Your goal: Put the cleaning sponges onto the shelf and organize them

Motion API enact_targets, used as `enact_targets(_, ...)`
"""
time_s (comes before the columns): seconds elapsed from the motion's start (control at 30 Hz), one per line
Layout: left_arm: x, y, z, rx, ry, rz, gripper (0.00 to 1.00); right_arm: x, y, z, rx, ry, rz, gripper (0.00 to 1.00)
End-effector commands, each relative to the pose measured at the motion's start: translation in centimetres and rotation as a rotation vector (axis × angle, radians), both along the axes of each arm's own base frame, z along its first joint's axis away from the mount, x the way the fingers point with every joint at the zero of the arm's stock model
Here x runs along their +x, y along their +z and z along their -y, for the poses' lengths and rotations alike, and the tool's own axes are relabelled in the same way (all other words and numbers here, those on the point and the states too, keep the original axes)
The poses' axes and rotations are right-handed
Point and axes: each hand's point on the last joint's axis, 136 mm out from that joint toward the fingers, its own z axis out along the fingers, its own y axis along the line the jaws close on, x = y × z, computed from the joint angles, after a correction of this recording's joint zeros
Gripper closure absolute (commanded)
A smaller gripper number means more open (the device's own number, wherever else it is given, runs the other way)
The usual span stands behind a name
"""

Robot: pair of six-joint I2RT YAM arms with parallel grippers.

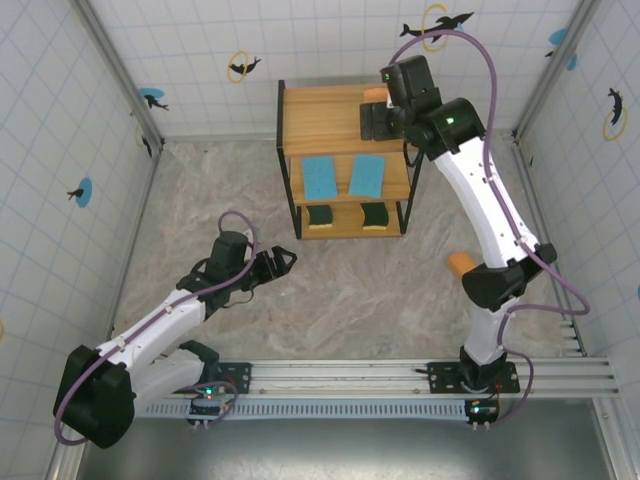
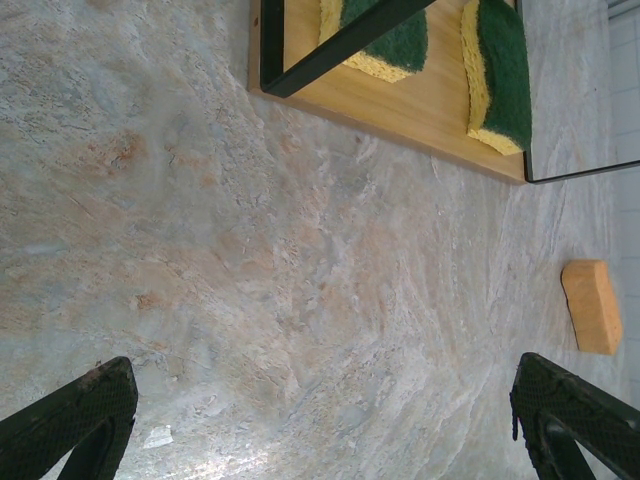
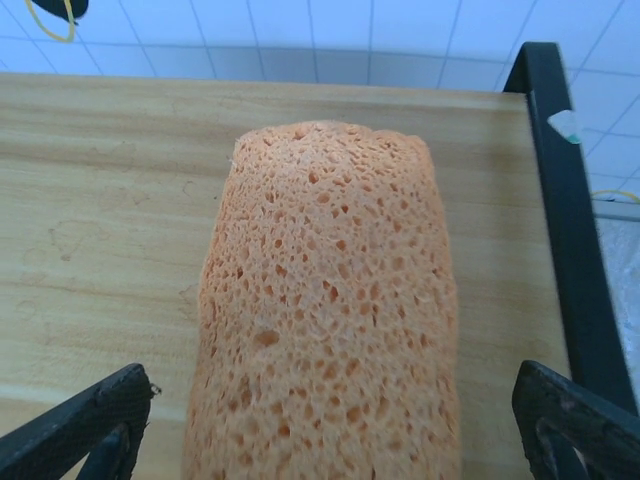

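The shelf [image 1: 320,115] stands at the back middle. An orange sponge [image 3: 330,300] lies on its top board [image 3: 100,200], between the fingers of my right gripper [image 3: 330,425], which is open with a gap on each side. From above, that gripper [image 1: 380,120] hovers over the top tier's right part. Two light blue sponges [image 1: 320,177] [image 1: 367,174] lie on the middle tier. Two green sponges [image 1: 321,215] [image 1: 375,214] sit on the bottom tier. A second orange sponge [image 1: 460,263] lies on the floor right of the shelf. My left gripper [image 1: 278,262] is open and holds nothing, low over the floor left of the shelf's front.
Tiled walls with black dolphin stickers [image 1: 150,97] close in the marbled floor [image 1: 200,200]. The shelf's black frame post [image 3: 560,200] runs along the right of the top board. In the left wrist view the bottom board [image 2: 420,105] lies ahead and the floor sponge [image 2: 590,305] far right.
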Motion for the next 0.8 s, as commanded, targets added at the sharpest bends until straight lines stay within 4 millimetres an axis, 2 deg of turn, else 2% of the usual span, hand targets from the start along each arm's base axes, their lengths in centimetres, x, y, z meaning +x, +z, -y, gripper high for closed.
enact_targets(0.0,0.1,1.0,0.1,0.004,-0.011,0.026,0.02,-2.6,4.7,1.5,0.04,0.009,0.088,0.03)
enact_targets(0.2,0.1,1.2,0.0,0.006,-0.008,0.03,0.02,-5.4,6.0,3.3,0.041,0.0,0.099,0.01)
enact_targets(0.27,0.1,1.4,0.0,0.003,-0.009,0.034,0.02,-6.3,5.9,4.8,0.036,-0.046,0.099,0.0)
enact_targets(0.37,0.2,1.4,0.0,0.002,-0.009,0.038,0.02,-7.8,4.6,7.9,0.027,-0.153,0.064,0.01)
enact_targets(0.53,0.1,1.2,0.1,-0.001,-0.015,0.033,0.02,-10.9,-0.7,12.5,0.039,-0.309,-0.055,0.01)
enact_targets(0.77,0.1,0.8,0.4,-0.003,-0.028,0.026,0.02,-16.0,-11.8,18.0,0.105,-0.507,-0.249,0.01)
